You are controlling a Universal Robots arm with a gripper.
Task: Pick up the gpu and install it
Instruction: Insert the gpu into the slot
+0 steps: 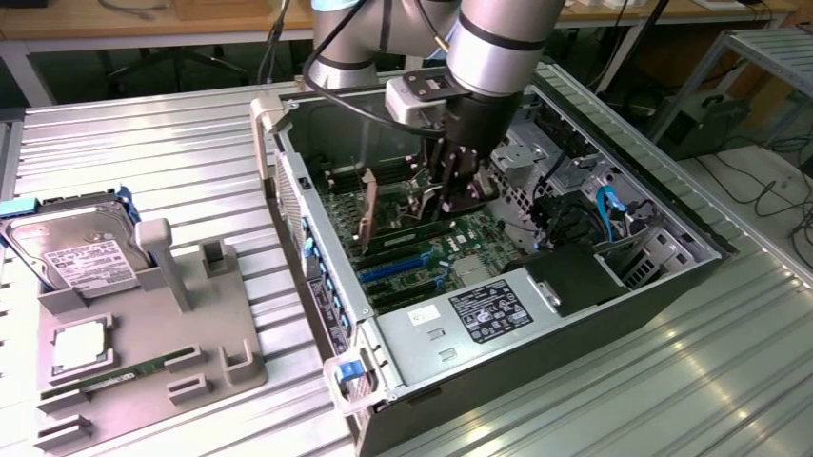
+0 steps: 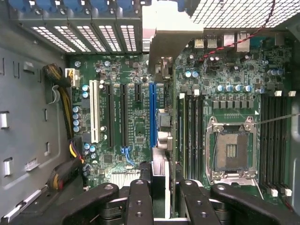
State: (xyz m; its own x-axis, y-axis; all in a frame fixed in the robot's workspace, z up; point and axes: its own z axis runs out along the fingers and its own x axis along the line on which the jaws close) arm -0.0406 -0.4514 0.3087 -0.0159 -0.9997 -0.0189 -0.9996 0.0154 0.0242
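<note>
Closest to the lens in the wrist view are the black ribbed fingers [image 2: 140, 201] of the gripper [image 2: 159, 199], clenched on the top edge of the gpu [image 2: 159, 164]. The card is held edge-on, so from there it reads as a thin pale strip running down toward the motherboard [image 2: 131, 122], right beside the blue expansion slot [image 2: 152, 115]. My guess is it's held upright like that so the connector edge can drop straight into the slot.

From the exterior view the gripper [image 1: 455, 186] is down inside the open PC case [image 1: 661, 219], with the gpu [image 1: 368, 214] standing as a flat brownish board above the green motherboard, one end toward the case's rear wall. I can't tell if it's actually seated yet or just hovering over the slot.

Going outward: black RAM slots and an empty, shiny metal CPU socket [image 2: 232, 150] sit on the far side of the card. The power supply [image 1: 477, 319] is a grey metal box with a dark label at the near end of the case. The case lies on its side on the ribbed metal bench [image 1: 166, 152]. Toward the bench's edge at the exterior view's left, a grey moulded parts holder [image 1: 190, 343] carries a silver hard drive [image 1: 70, 249], a CPU and a green memory stick [image 1: 121, 373].
</note>
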